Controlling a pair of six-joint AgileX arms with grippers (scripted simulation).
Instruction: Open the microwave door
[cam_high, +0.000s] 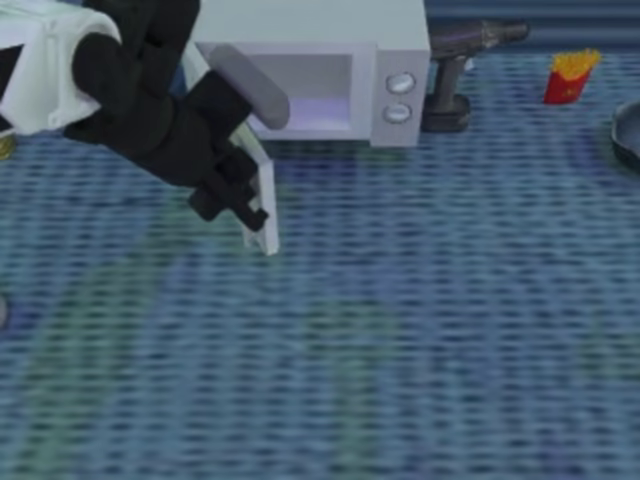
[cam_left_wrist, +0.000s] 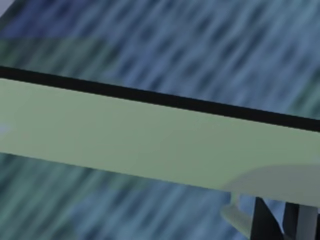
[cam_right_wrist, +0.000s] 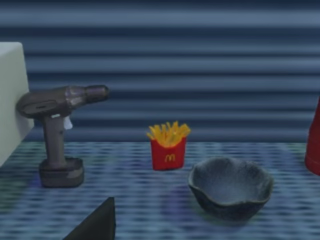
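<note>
Our left gripper (cam_high: 243, 205) sits at the free edge of the microwave door (cam_high: 265, 205); whether its fingers clamp the panel, we cannot tell. The door stands swung well out from the microwave (cam_high: 320, 70), cavity exposed just right of the gripper. Farther right: two knobs (cam_high: 399, 97), then a drill (cam_high: 450, 75) beside the oven, a fries carton (cam_high: 570, 77), a dark bowl (cam_right_wrist: 231, 187). Our right arm is out of the top view.

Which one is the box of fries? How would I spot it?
Find the big white microwave at the back of the table. To its right stands a dark drill, and right of that is the box of fries. It is the only small red thing with yellow sticks poking out; the bowl nearby is grey.
</note>
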